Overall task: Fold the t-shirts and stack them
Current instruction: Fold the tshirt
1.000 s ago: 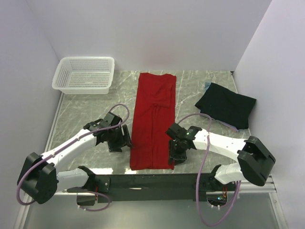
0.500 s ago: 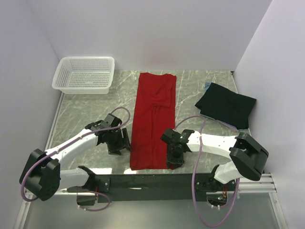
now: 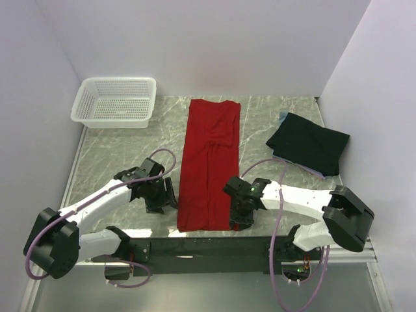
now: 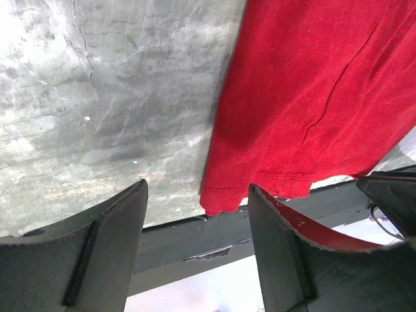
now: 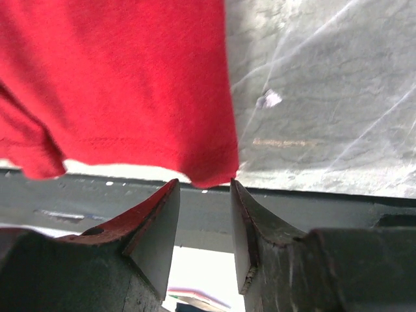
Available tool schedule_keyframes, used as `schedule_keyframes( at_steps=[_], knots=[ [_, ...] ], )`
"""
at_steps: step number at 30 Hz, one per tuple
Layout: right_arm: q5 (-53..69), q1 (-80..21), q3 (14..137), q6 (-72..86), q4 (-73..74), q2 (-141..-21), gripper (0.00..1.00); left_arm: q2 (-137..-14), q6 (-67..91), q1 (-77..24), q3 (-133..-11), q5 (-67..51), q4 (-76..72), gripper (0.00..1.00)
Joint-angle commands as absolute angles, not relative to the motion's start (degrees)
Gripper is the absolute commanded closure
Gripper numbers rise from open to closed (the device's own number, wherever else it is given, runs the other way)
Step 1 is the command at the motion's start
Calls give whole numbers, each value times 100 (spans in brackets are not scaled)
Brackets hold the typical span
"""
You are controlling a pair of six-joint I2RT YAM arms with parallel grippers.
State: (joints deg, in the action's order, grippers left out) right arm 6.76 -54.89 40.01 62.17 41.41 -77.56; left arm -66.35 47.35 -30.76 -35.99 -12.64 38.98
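Three soft cloth t-shirts are counted on the grey marbled table top (image 3: 117, 153): one plain bright red t-shirt (image 3: 209, 159), laid as a long narrow strip down the middle from the far side to the near edge; one plain black t-shirt (image 3: 311, 144), folded at the right side; and a light blue t-shirt (image 3: 283, 117), of which only an edge is seen under the black one. One white plastic mesh basket (image 3: 114, 110) is set at the far left corner, well apart from the shirts. Two arms are seen, one at each near corner of the red strip. The left gripper (image 4: 198, 190) is held wide, its fingers spread on either side of the shirt's near left corner (whether cloth is touched cannot be told). The right gripper (image 5: 203, 185) is held narrow, a slim gap being left between its fingers just at the near right corner of the red hem, with no cloth seen pinched between them. One dark metal rail (image 3: 208, 247) is seen along the near edge.
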Motion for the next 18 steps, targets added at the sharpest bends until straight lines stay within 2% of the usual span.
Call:
schedule_keyframes(
  at_steps=[1,6,18],
  knots=[
    [580,-5537,3850,6372,4105,-7454,56,-6530,4597,-3067,-3709,-1248,3920,31],
    [502,-5502,3692,6425,4034,-7295,56,-6600,4588,-3067,-3727,-1283,3920,31],
    [440,-5432,3454,6258,3551,-7795,60,-6495,4579,-3102,-3718,-1344,3946,31]
  ],
)
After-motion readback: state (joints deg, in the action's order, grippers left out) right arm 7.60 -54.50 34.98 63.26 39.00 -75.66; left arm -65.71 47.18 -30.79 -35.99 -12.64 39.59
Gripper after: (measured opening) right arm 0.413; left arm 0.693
